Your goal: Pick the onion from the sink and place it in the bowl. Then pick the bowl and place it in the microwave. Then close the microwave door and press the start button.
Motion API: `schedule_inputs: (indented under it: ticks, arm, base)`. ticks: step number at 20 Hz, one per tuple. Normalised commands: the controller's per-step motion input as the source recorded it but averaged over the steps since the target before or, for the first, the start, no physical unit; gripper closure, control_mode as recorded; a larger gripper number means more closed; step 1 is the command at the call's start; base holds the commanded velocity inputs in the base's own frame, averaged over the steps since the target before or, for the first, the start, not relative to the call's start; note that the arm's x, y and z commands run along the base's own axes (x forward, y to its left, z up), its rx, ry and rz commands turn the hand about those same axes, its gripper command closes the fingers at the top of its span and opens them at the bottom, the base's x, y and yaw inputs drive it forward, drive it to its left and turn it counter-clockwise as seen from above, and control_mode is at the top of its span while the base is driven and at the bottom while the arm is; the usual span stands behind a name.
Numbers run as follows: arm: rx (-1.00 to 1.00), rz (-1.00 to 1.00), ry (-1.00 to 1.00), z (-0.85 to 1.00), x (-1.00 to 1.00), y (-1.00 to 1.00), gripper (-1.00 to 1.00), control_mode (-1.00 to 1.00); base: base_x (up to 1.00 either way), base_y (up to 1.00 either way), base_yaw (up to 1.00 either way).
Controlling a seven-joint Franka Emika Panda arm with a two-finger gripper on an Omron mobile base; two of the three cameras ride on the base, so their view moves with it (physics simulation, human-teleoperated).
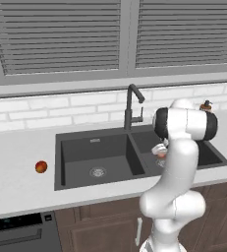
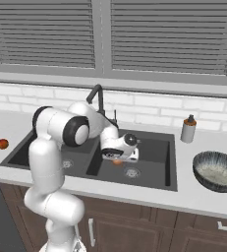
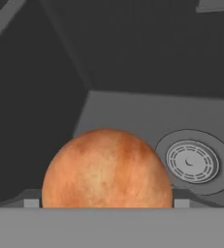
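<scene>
Reaching down into the right basin of the sink (image 2: 170, 162), the gripper (image 2: 118, 158) has its jaws spread wide, one on each side of the onion (image 3: 106, 168), not yet clamped. In the hand view the onion sits dead centre between the tips, with the drain (image 3: 191, 162) to its right. It is a smooth, mottled orange ball, so no axis matters. The bowl (image 2: 216, 170) waits on the counter at three o'clock.
</scene>
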Motion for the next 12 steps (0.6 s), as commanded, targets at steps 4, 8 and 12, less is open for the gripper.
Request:
schedule_inputs:
  ticks: [4, 8, 12]
  arm:
    - [0.03, -0.04, 0.01, 1.0, -0.61, -0.31, 1.0, -1.0]
    - [0.04, -0.07, 0.0, 1.0, -0.35, -0.15, 1.0, -1.0]
    - [0.07, -0.15, 0.0, 1.0, -0.17, -0.13, 1.0, -1.0]
  base:
    - [0.0, 0.0, 0.0]
    - [0.0, 0.0, 0.0]
    - [0.0, 0.0, 0.0]
